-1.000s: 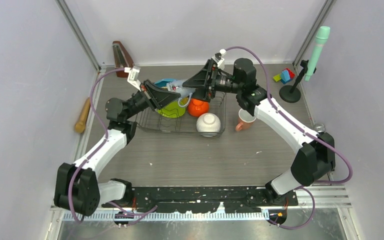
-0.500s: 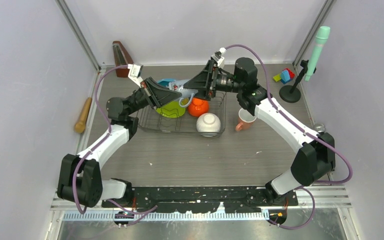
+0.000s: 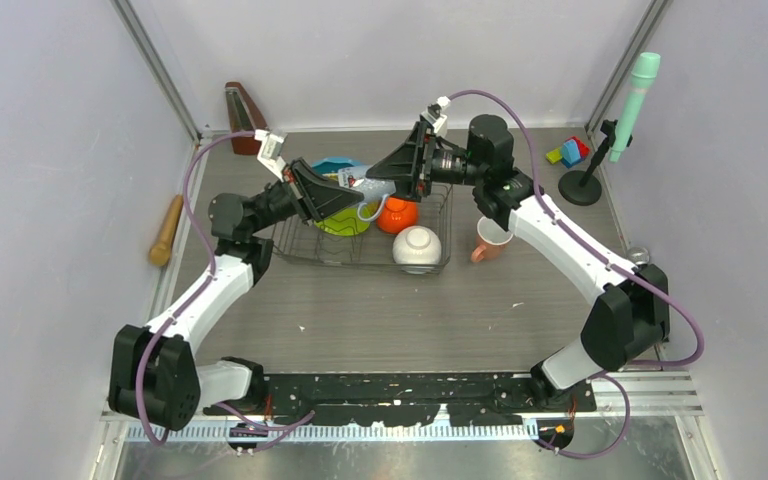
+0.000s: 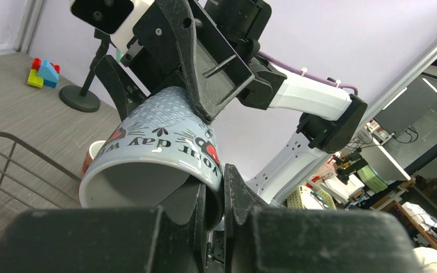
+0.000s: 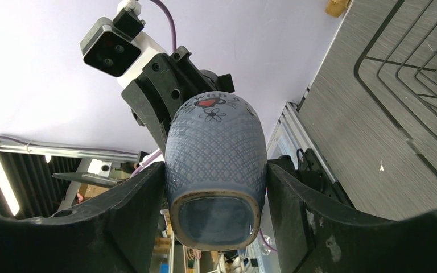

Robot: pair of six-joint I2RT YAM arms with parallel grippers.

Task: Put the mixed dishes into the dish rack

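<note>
- Grey-blue cup (image 5: pixel 213 148) hangs above the dish rack (image 3: pixel 360 258), between both grippers.
- Left gripper (image 4: pixel 215 196) pinches its rim; right gripper (image 5: pixel 213 193) clamps its body.
- Treat it as rigid, slick, breakable; hold by the wall.

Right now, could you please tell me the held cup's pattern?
The cup is grey-blue with fine crosshatching; right wrist view.

Grey-blue cup (image 3: pixel 372 186) sideways above dish rack (image 3: pixel 345 262)

Blue plate (image 3: pixel 335 164) largely hidden
</note>
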